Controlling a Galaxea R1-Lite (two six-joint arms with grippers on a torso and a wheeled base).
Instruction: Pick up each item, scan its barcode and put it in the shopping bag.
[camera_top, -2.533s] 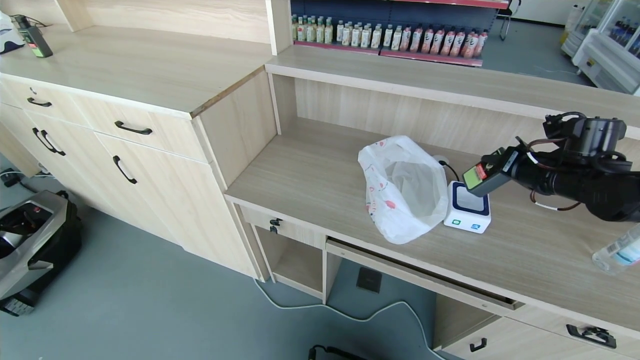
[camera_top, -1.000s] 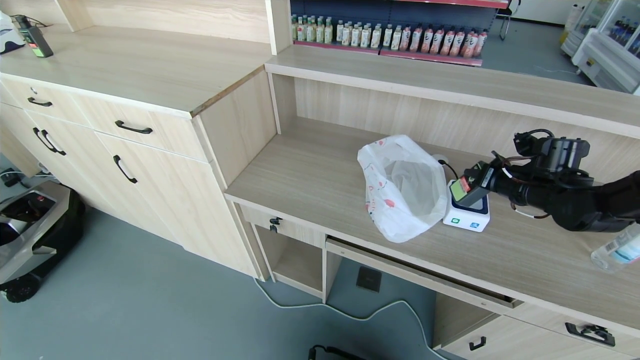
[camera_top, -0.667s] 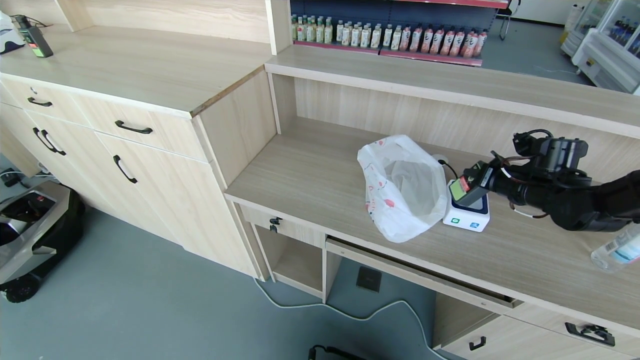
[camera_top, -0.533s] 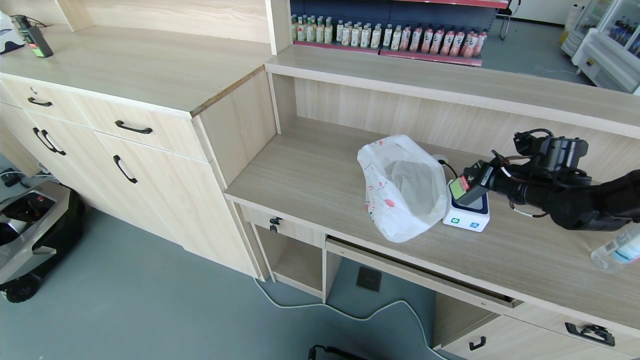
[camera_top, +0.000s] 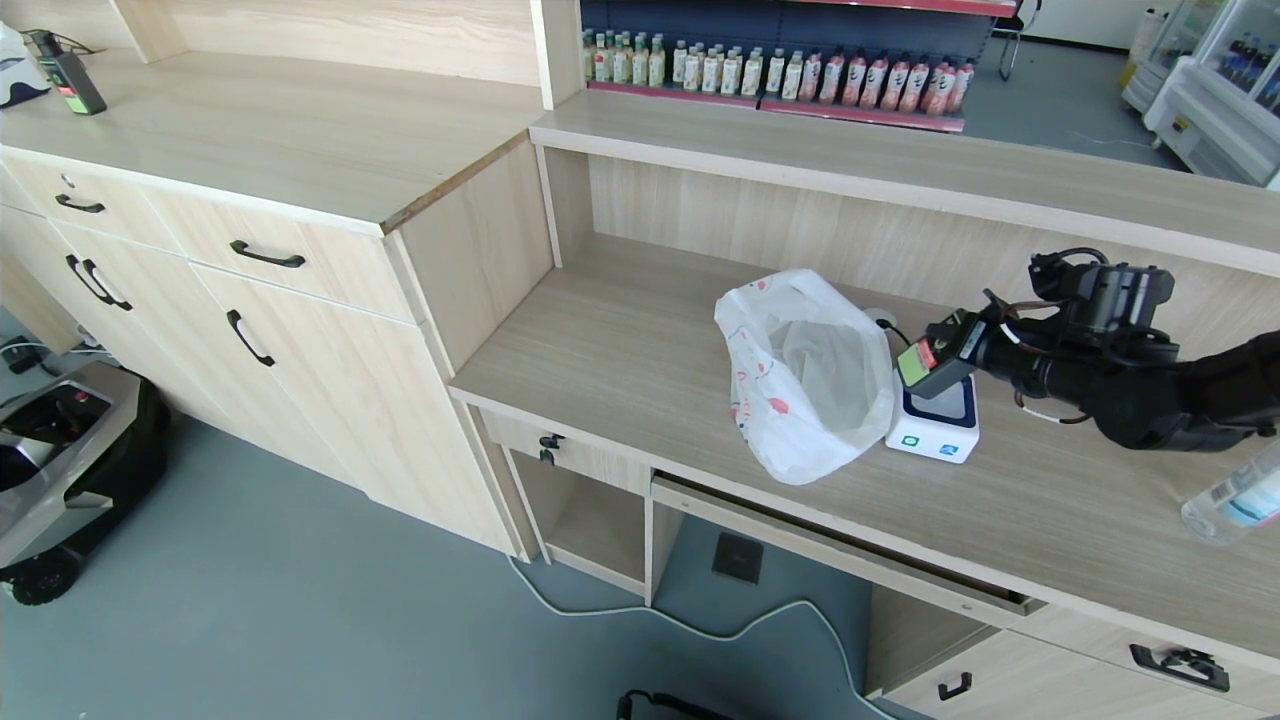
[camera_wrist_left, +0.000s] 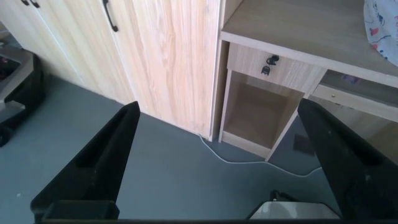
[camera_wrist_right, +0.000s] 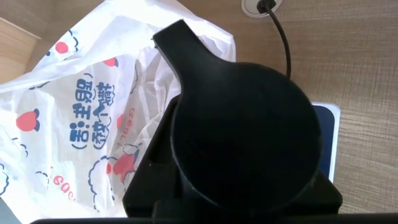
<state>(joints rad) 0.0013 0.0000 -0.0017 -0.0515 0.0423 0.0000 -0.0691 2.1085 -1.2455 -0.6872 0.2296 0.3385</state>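
Bottle (camera_top: 1235, 500) cut off at right edge, right gripper (camera_top: 960, 342) clamped on small box (camera_top: 918, 365) (grip itself hard to see), box at its tip, above scanner (camera_top: 940, 428), centre right.

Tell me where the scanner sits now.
Head view: the scanner is on the counter, right of the bag, under the item in the right claw.

In the head view the right arm (camera_top: 1160, 400) enters from the right edge at mid-height and lies nearly level, stretched leftward toward the centre-right of the frame. At its end the right gripper (camera_top: 945, 352) is clamped on a small box (camera_top: 920, 366). In the left wrist view the left gripper (camera_wrist_left: 217, 106) faces the floor, its two black fingers (camera_wrist_left: 93, 168) spread wide apart.
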